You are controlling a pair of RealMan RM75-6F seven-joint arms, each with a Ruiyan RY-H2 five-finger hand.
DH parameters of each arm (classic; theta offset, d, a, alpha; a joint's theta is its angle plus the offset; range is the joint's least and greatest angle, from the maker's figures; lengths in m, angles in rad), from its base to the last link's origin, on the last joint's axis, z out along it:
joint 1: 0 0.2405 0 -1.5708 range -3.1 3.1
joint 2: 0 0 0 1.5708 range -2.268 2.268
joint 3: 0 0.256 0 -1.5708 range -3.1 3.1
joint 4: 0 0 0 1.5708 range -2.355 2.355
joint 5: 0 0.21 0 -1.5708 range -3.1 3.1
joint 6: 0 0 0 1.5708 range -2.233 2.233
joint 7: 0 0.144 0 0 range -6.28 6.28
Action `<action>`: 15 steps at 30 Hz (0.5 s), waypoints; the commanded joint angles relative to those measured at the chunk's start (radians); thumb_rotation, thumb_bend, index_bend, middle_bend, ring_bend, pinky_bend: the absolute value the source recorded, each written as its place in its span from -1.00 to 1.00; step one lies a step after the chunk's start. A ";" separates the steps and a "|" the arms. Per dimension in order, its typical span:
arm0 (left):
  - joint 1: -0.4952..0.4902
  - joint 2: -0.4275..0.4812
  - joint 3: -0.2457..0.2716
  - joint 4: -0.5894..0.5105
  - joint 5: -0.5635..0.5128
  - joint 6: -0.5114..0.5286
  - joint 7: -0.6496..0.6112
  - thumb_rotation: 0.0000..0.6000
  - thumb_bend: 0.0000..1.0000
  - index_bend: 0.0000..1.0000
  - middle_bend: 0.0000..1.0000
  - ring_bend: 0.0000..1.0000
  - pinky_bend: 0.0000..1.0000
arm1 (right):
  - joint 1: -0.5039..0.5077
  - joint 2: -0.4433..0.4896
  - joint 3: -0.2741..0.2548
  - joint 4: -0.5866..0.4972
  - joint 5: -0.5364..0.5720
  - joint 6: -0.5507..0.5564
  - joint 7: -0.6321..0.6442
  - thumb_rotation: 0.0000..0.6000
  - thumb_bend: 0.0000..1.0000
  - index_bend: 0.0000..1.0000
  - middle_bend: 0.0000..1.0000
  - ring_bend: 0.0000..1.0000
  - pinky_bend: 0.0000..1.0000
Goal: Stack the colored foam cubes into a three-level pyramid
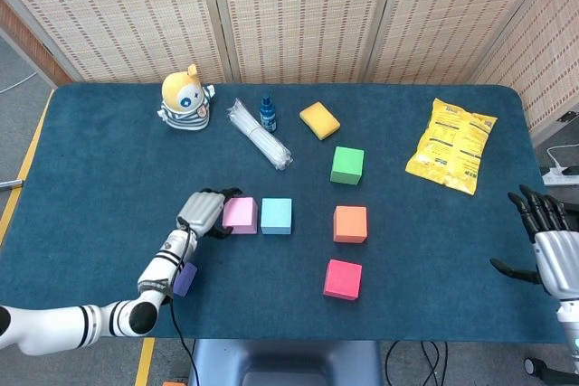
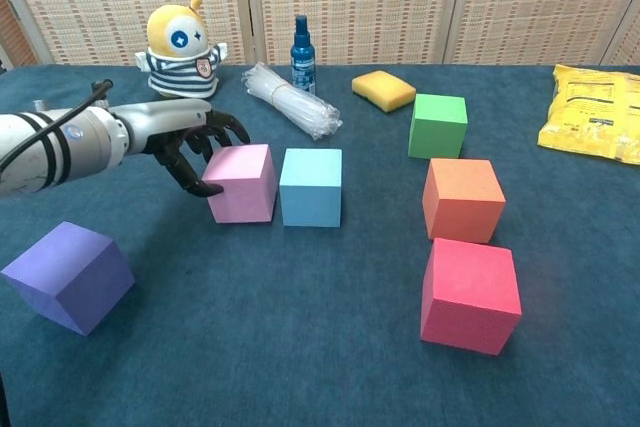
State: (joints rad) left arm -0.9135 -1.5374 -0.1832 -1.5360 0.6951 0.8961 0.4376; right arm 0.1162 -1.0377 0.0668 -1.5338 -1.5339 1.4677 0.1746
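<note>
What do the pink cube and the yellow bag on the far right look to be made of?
Pink cube: likely foam, with a matte, even face showing no glare and soft-looking edges. Yellow bag: probably thin plastic film, glossy, with a crinkled surface and printed panels. Neither can be confirmed by look alone.
</note>
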 commanded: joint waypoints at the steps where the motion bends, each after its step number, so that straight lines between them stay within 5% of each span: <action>1: -0.015 -0.021 0.004 -0.014 -0.030 0.032 0.035 1.00 -0.26 -0.67 -0.46 -0.44 -0.57 | -0.001 -0.001 0.000 0.004 -0.001 0.001 0.005 1.00 -0.67 -1.00 -1.00 -1.00 -0.98; 15: -0.031 -0.076 -0.005 0.019 -0.028 0.081 0.081 1.00 -0.26 -0.68 -0.47 -0.45 -0.59 | -0.005 -0.004 0.000 0.020 0.005 0.003 0.022 1.00 -0.67 -1.00 -1.00 -1.00 -0.98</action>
State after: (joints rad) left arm -0.9441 -1.6131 -0.1872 -1.5175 0.6666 0.9767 0.5181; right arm 0.1107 -1.0421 0.0668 -1.5137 -1.5290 1.4709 0.1965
